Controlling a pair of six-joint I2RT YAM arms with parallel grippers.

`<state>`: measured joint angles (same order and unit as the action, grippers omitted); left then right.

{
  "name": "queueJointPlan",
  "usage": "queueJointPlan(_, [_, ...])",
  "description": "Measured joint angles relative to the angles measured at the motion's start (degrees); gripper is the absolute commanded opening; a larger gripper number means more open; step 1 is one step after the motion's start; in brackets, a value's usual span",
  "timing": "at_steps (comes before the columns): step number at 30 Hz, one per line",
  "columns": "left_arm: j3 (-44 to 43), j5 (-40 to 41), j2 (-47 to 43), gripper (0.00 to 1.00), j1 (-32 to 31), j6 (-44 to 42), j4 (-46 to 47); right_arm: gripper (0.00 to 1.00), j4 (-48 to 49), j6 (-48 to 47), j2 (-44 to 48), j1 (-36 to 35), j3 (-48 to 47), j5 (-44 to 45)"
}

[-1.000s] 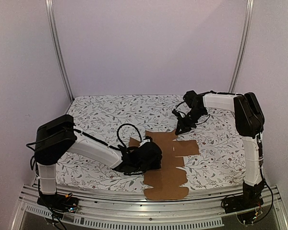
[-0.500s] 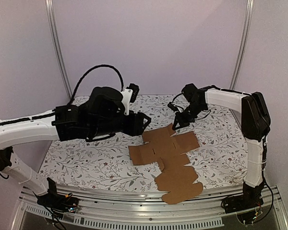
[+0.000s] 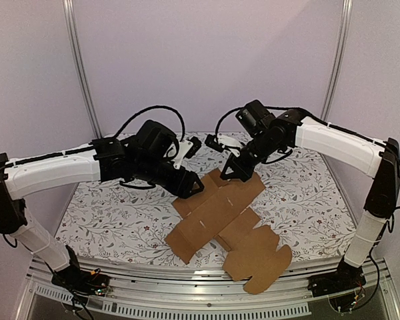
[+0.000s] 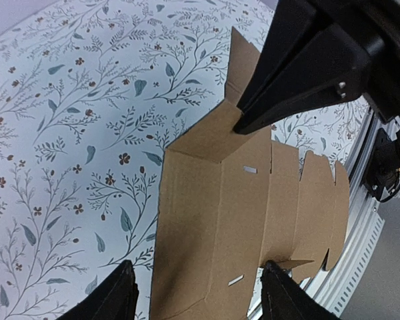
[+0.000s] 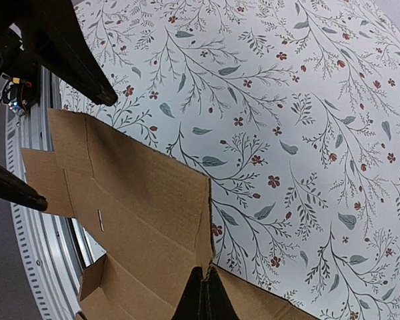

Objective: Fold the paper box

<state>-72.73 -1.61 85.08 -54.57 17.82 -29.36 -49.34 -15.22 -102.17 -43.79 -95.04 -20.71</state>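
The paper box point(image 3: 217, 217) is a flat brown die-cut sheet with creases and flaps, lying slantwise on the table. Its far corner is raised, and its near flaps overhang the table's front edge. My right gripper point(image 3: 229, 176) is shut on that raised far edge; in the right wrist view its fingertips point(image 5: 203, 297) pinch the cardboard point(image 5: 133, 200). My left gripper point(image 3: 192, 188) hovers open just left of it, above the sheet's far-left part. In the left wrist view the two fingers point(image 4: 123, 293) stand wide apart with the cardboard point(image 4: 213, 200) below and nothing held.
A floral tablecloth point(image 3: 120, 213) covers the table. A metal rail point(image 3: 187, 293) runs along the front edge, under the overhanging flaps. Two upright frame posts point(image 3: 80, 67) stand at the back corners. The two grippers are close together over the sheet's far end.
My left gripper has let go, opened, risen from the near side and swung to the sheet's far end. The right gripper pulled the sheet's far edge leftward and up; the sheet turned and slid.
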Motion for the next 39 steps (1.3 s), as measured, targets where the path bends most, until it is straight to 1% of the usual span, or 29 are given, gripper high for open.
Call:
queueJointPlan(2, [-0.02, -1.44, 2.34, 0.54, 0.02, 0.37, -0.39, 0.0, -0.31, -1.03, 0.0, -0.74, 0.48, 0.87])
queueJointPlan(5, [-0.04, -2.75, 4.63, 0.49, 0.28, 1.22, -1.2, 0.0, -0.7, -2.38, 0.11, -1.49, 1.53, 1.73])
queueJointPlan(8, [-0.04, -4.17, 5.25, 0.52, 0.7, 2.14, -1.62, 0.0, -0.96, -3.43, 0.63, -1.81, 2.47, 2.21])
queueJointPlan(12, [0.17, -5.66, 5.2, 0.52, 2.05, 3.45, -0.79, 0.0, -1.2, -4.68, 2.23, -1.97, 3.34, 2.16])
queueJointPlan(16, [0.83, -9.92, 5.25, 0.48, 3.98, 4.52, 0.5, 0.01, -1.18, -5.4, 4.0, -1.97, 4.07, 2.05])
queueJointPlan(19, [1.01, -13.77, 5.46, 0.41, 4.5, 4.98, 1.73, 0.01, -1.14, -5.68, 4.48, -1.97, 4.09, 2.03])
queueJointPlan(24, [1.07, -17.99, 6.49, 0.24, 4.5, 5.75, 3.54, 0.01, -1.07, -5.88, 4.48, -1.97, 4.11, 2.05])
queueJointPlan(28, [1.11, -20.06, 7.63, 0.2, 4.5, 5.79, 4.31, 0.01, -0.81, -5.88, 4.48, -1.97, 4.11, 2.03])
queueJointPlan(30, [1.11, -20.68, 8.26, 0.13, 4.5, 5.79, 4.33, 0.01, -0.76, -5.86, 4.48, -1.97, 4.09, 1.97])
queueJointPlan(32, [1.11, -21.11, 8.85, 0.03, 4.5, 5.77, 4.33, 0.01, -0.74, -5.86, 4.48, -1.97, 4.09, 1.95])
queueJointPlan(33, [1.11, -21.42, 9.16, 0.0, 4.5, 5.75, 4.35, 0.03, -0.74, -5.86, 4.48, -1.97, 4.09, 1.92])
queueJointPlan(36, [1.11, -22.03, 9.46, 0.0, 4.5, 5.73, 4.83, 0.12, -0.74, -5.77, 4.48, -1.97, 4.09, 1.92])
queueJointPlan(38, [1.11, -22.16, 9.46, 0.0, 4.55, 5.77, 4.9, 0.24, -0.57, -5.81, 4.48, -1.97, 4.11, 1.88])
queueJointPlan(39, [1.14, -22.18, 9.46, 0.0, 4.59, 5.77, 5.07, 0.31, -0.5, -5.49, 4.48, -1.97, 4.2, 1.88])
